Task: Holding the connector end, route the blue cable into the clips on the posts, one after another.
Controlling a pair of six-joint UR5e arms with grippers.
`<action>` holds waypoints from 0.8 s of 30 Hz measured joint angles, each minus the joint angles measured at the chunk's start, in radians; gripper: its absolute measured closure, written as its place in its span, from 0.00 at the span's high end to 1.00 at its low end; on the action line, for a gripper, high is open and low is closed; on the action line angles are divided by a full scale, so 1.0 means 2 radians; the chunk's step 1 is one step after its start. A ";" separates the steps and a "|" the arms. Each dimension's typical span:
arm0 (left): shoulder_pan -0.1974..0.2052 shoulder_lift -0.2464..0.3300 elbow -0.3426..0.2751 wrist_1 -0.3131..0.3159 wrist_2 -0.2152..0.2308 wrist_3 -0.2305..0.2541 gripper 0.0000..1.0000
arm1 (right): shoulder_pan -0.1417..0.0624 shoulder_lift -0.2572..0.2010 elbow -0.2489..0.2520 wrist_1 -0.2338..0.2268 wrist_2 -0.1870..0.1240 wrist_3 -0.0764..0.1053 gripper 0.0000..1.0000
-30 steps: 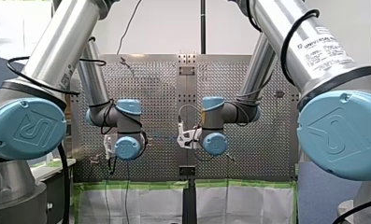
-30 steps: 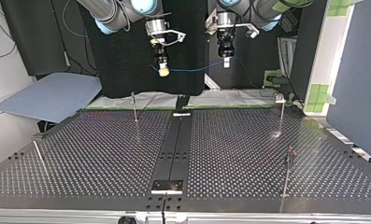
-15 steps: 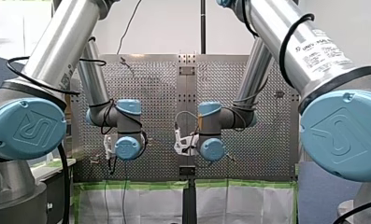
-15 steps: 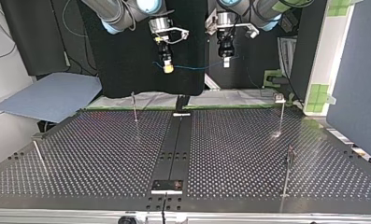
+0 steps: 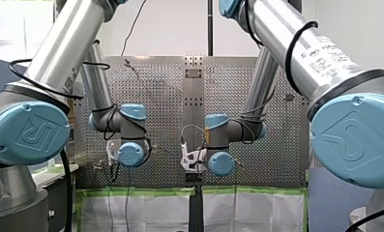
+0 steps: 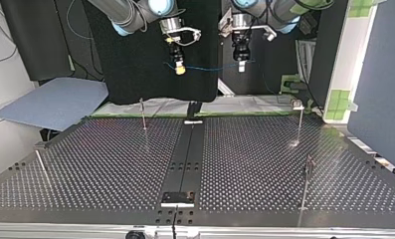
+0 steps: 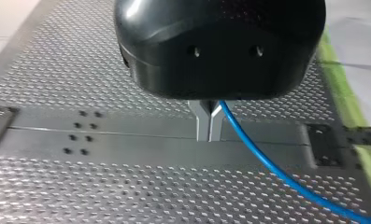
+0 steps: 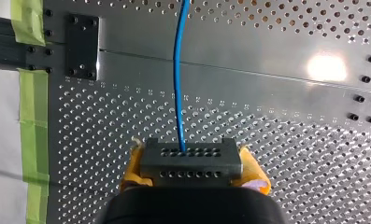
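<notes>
Both elbows up: my left arm [image 5: 59,48] and my right arm [image 5: 296,48] hold their wrists so the grippers point forward, near each other. My left gripper [image 7: 208,134]: metal fingers pressed together on the blue cable [image 7: 267,163]. My right gripper [image 8: 192,166]: yellow pads clamped on the dark connector [image 8: 191,154].

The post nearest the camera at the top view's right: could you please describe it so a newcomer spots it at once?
In the top view, find the perforated table and look right of its central rail. Two thin posts stand there; this post stands closer to the camera than the far post. Its tip carries a small dark clip, whereas the far post's is pale.
</notes>
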 joint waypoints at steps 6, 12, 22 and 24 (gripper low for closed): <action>0.026 -0.026 0.000 -0.025 0.015 0.025 0.00 | 0.000 0.000 0.000 0.000 0.000 0.000 0.00; 0.039 -0.055 0.000 -0.037 0.016 0.034 0.00 | 0.000 0.000 0.000 0.000 0.000 0.000 0.00; 0.040 -0.077 0.000 -0.038 0.017 0.036 0.00 | 0.000 0.000 0.000 0.000 0.000 0.000 0.00; 0.038 -0.080 0.001 -0.034 0.019 0.039 0.00 | 0.004 -0.004 -0.004 0.003 0.004 0.004 0.00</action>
